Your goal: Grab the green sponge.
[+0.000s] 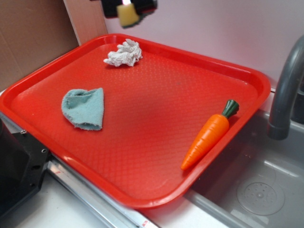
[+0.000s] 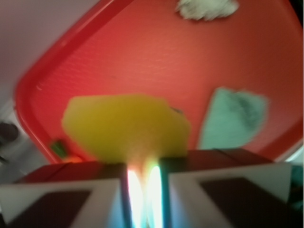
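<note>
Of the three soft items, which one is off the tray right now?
The yellow sponge, held in the gripper above the tray's far edge; teal cloth and white rag lie on it.

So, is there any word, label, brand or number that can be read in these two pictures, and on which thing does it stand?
None: no readable text in either view.
The red tray, the carrot, the teal cloth, the white rag and the green sponge held in the gripper show no print.
The wrist view is blurred.
</note>
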Action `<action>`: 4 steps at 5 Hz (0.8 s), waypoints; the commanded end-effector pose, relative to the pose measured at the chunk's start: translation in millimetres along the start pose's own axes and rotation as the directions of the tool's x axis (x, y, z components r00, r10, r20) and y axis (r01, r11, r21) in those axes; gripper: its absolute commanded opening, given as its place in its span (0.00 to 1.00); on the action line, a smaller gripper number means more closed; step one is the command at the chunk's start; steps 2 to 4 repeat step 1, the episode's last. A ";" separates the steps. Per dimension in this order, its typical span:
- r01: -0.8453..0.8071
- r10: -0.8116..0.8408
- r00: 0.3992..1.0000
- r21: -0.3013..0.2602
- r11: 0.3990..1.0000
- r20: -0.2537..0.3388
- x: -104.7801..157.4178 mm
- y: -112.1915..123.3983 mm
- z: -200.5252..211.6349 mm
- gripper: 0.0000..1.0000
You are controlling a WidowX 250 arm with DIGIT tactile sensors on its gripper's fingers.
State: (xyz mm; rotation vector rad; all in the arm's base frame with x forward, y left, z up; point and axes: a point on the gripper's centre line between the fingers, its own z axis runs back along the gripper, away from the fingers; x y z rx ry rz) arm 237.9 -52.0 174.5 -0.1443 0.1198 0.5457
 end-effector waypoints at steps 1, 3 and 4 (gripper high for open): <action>0.405 -0.408 0.901 0.052 0.913 0.146 -2.5 14.0 44.9 0.00; 0.405 -0.408 0.901 0.052 0.913 0.146 -2.5 14.0 44.9 0.00; 0.405 -0.408 0.901 0.052 0.913 0.146 -2.5 14.0 44.9 0.00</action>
